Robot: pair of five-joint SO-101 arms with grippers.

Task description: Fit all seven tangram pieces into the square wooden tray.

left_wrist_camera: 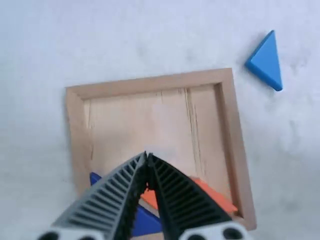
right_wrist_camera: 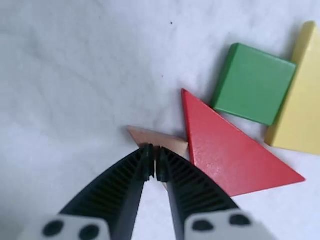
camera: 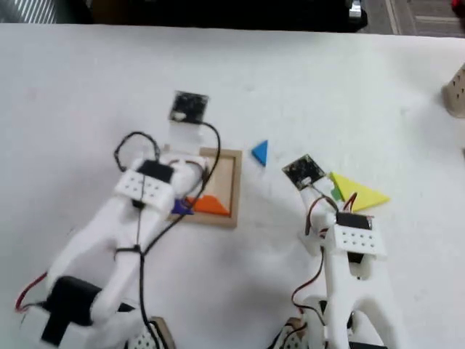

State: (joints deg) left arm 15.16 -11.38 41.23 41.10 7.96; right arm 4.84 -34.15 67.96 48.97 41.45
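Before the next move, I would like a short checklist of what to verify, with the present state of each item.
1. Free floor in the tray: ok, most of it is bare.
2. Orange piece and dark blue piece inside the tray: ok.
3. Left gripper open for a pick: not ok, shut over the tray.
4. Right gripper open for a pick: not ok, shut over the tan triangle.
5. Blue triangle easy to grasp: ok, alone on the table outside the tray.
6. Room around the red triangle, green square and yellow triangle: not ok, they are crowded together.
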